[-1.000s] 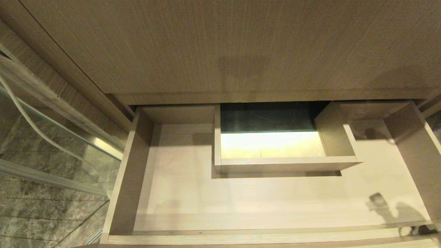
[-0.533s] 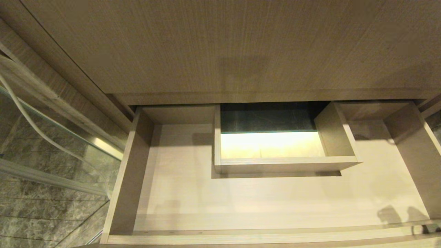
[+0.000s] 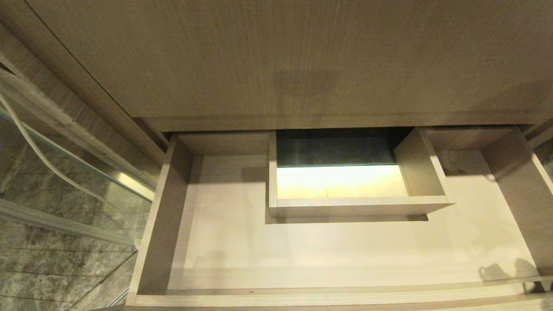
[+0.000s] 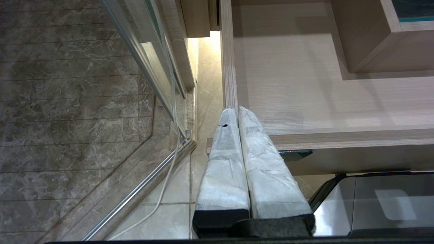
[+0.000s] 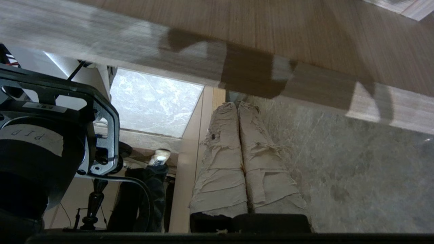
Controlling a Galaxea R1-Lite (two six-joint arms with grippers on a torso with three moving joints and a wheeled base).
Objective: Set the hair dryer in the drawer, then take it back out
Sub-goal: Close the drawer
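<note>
Drawer (image 3: pixel 242 250) pulled out under the wood panel (image 3: pixel 276 60), floor bare and pale. Boxed cutout (image 3: pixel 358 205) sits at the back centre, lit inside.

Hair dryer — in none of the views; where it lies cannot be told.

Left gripper (image 4: pixel 236 110): tape-wrapped fingers (image 4: pixel 223 162) pressed together, nothing between them. It hangs just outside the drawer's front left corner, tips over the side wall's near end. A white cord (image 4: pixel 166 176) runs along the glass door rail (image 4: pixel 135 193) on the tiled floor beside it.

Right gripper (image 5: pixel 237 105): fingers clenched flat against each other, empty. Tips just below the drawer's front edge (image 5: pixel 305 84), marble floor behind. A person's legs (image 5: pixel 145 189) and a shoe (image 5: pixel 158 157) show beyond the robot's own hardware.

Head view catches neither arm — only a shadow (image 3: pixel 503 272) at the drawer's front right corner.
</note>
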